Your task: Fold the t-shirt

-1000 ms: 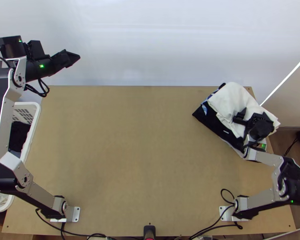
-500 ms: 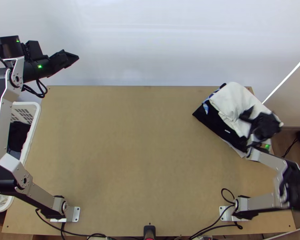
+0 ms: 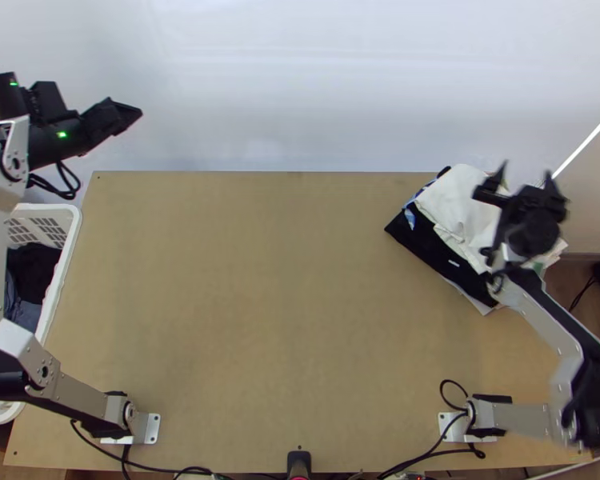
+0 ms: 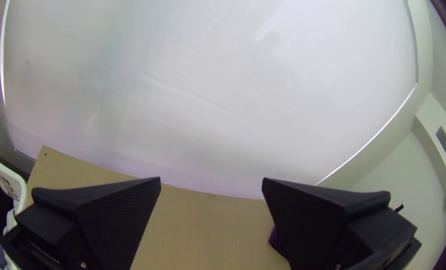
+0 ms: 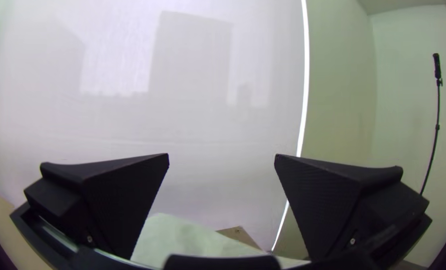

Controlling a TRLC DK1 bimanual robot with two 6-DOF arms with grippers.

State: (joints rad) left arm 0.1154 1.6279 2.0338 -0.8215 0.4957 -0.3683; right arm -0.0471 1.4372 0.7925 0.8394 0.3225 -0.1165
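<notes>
A stack of folded cloth lies at the table's far right corner, a white cloth [image 3: 454, 206] on top and a black one [image 3: 428, 250] below. Above the stack's right part is my right gripper [image 3: 526, 178], its fingers apart. In the right wrist view my right gripper [image 5: 221, 157] stands open with nothing between its fingers, the white cloth [image 5: 175, 240] beyond. My left gripper [image 3: 140, 112] hangs beyond the table's far left corner; in the left wrist view my left gripper [image 4: 211, 181] is open and holds nothing.
A white basket [image 3: 74, 232] with dark clothes [image 3: 34, 268] stands at the left edge, partly behind the left arm. The wooden table [image 3: 260, 304] spreads between the arms, with a pale wall [image 3: 300, 96] behind it. Cables run along the near edge.
My right gripper has risen off the white cloth and swung toward the far side, its fingers now spread. The left arm has shifted a little to the left. The stack stays in place.
</notes>
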